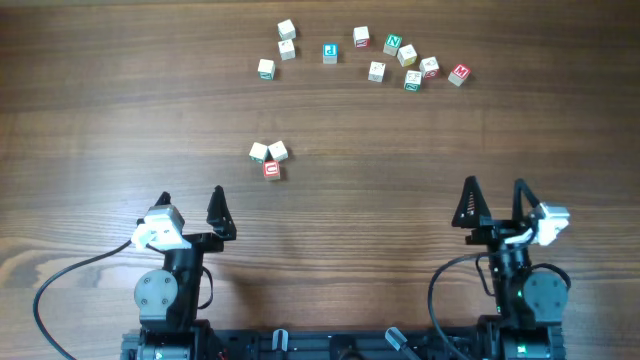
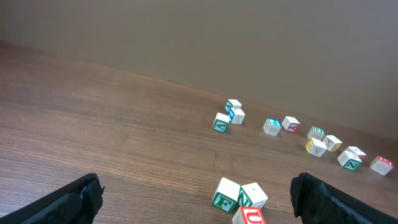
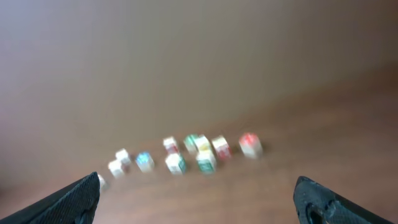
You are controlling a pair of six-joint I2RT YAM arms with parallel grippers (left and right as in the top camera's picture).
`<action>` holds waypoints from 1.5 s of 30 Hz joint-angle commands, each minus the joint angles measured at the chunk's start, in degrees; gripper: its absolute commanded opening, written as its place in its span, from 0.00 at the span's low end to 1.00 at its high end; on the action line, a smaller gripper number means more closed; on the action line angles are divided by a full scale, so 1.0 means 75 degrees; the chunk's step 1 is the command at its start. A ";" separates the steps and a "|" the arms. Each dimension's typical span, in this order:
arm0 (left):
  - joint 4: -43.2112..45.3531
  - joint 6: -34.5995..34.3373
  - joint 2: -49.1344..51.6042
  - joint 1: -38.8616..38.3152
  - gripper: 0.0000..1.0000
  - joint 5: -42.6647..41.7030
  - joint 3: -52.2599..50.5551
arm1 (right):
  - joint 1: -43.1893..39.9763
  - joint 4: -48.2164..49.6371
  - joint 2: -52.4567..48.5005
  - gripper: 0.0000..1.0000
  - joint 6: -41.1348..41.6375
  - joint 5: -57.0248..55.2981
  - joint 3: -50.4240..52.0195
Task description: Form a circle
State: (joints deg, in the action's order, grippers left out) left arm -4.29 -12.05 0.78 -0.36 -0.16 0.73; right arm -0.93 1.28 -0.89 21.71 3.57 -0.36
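Overhead: both grippers stood wide open and empty, with the three-cube cluster between them, nearer the left one.
Jaws of the left gripper (image 1: 190,195) were fully spread and touched nothing. The cluster of three letter cubes (image 1: 268,158) lay just ahead and to the right of it, cubes touching, with the red-printed cube (image 1: 271,170) nearest the arms. Bare table (image 1: 100,100) lay all round the cluster. The scattered letter cubes (image 1: 330,52) ran in a loose arc farther out, well apart from the cluster, from centre toward the right. The right gripper (image 1: 495,184) was equally spread and held nothing, with open wood ahead up to the arc. Left wrist view showed the table's far edge behind the arc; right wrist view was blurred.
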 commanded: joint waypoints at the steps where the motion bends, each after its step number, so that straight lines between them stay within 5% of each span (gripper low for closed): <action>1: 0.0000 0.0154 -0.0082 0.0050 1.00 -0.0117 -0.0052 | 0.0012 -0.0128 0.0096 1.00 -0.0309 -0.0332 0.0009; 8: 0.0000 0.0154 -0.0082 0.0050 1.00 -0.0117 -0.0052 | -0.0087 -0.0172 0.0096 1.00 -0.1480 -0.0073 0.0012; 45: 0.0000 0.0154 -0.0082 0.0050 1.00 -0.0117 -0.0052 | -0.0093 -0.0163 0.0085 1.00 -0.1478 -0.0079 0.0009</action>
State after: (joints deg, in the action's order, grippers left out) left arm -4.29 -12.05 0.78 -0.36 -0.16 0.75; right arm -1.10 -0.03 -0.89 11.64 2.57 -0.36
